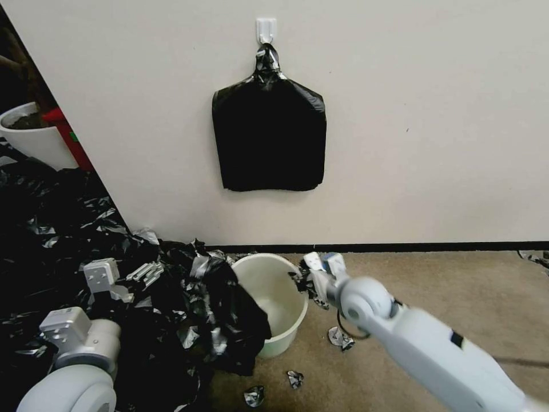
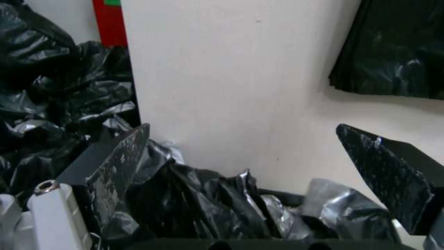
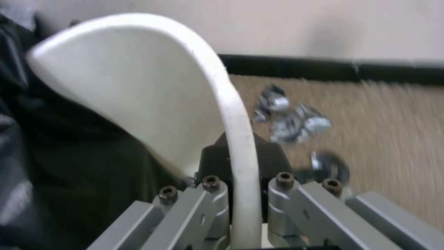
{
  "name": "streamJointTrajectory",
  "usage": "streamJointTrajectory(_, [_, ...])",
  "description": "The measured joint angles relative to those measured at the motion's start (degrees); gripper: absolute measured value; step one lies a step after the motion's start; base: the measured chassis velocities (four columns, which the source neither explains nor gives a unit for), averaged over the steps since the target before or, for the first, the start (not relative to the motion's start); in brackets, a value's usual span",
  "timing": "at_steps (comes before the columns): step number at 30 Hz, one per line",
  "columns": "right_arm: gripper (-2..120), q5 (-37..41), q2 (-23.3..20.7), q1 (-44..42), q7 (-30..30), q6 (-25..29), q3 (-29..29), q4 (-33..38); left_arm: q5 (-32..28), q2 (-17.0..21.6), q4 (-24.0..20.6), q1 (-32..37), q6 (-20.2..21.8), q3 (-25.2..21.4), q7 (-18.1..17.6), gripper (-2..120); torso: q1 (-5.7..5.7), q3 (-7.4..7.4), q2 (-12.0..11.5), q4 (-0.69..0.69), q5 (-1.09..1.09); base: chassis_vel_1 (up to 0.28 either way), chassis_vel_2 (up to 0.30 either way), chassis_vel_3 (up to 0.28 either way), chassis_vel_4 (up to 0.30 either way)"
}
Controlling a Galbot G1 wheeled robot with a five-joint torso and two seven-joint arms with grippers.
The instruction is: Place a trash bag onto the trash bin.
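**Bin shifted by the rim, bag only half on**

The trash bin (image 1: 273, 303) stands on the carpet (image 1: 457, 286) close to the wall's black baseboard (image 1: 400, 247), roughly centre of the head view. The right hand (image 1: 313, 278) sits at the bin's 3 o'clock edge, and in the right wrist view it is clamped on the rim (image 3: 240, 139), one finger inside the wall and one outside, shifting the bucket.

The trash bag (image 1: 229, 309) is draped over the bin's 9 o'clock side, black film hanging down the outer wall and spilling toward 7 o'clock; most of the mouth is bare, cream interior showing. It merges w/ a big heap of black plastic film (image 1: 51, 229) to the left, so exactly where one ends I can't tell.

The left hand (image 1: 146, 272) hovers over that heap at about 9 o'clock from the bin. Its fingers (image 2: 120, 163) stand well apart w/ crumpled film lying between them but nothing pinched.

Step in hand, as I judge it: shifting the bin by its rim with the right hand. Next move calls for the right hand to let go of the rim and go to the black film at the bin's left, while the left hand stays open, off to the left.

Torn scraps (image 1: 342, 337) litter the carpet; a bag stack (image 1: 269, 137) hangs from a wall hook (image 1: 266, 28).
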Motion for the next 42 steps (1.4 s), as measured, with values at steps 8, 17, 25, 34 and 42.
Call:
streamJointTrajectory(8, [7,-3.0,2.1,-4.3,1.5,0.2,4.9,-0.5,0.1,-0.4,-0.2,-0.2,0.7,1.2,-0.4,100,0.00,0.00,0.0,0.01,-0.02,0.000,0.000,0.000,0.000])
streamJointTrajectory(17, [34,-24.5,1.7,-2.4,-15.2,9.4,5.2,-7.4,0.1,-0.9,1.0,-0.6,0.4,0.2,-0.8,100,0.00,0.00,0.0,0.02,-0.01,0.000,0.000,0.000,0.000])
streamJointTrajectory(25, [61,-42.4,1.8,-7.5,-13.2,20.4,6.5,-0.8,-0.4,-0.5,5.4,-2.3,0.0,-2.9,-2.6,100,0.00,0.00,0.0,0.01,-0.01,0.000,0.000,0.000,0.000])
streamJointTrajectory(34, [88,-26.9,4.1,-6.3,-5.3,4.5,-3.3,16.8,-5.4,1.4,7.0,-3.8,0.1,-7.7,-0.7,100,0.00,0.00,0.0,0.01,-0.03,0.000,0.000,0.000,0.000])
streamJointTrajectory(42, [100,-13.5,16.5,8.8,7.1,-10.8,-18.7,7.9,-5.8,2.8,8.2,-3.2,0.2,-11.0,0.8,100,0.00,0.01,0.0,0.04,-0.03,0.000,0.000,0.000,0.000])
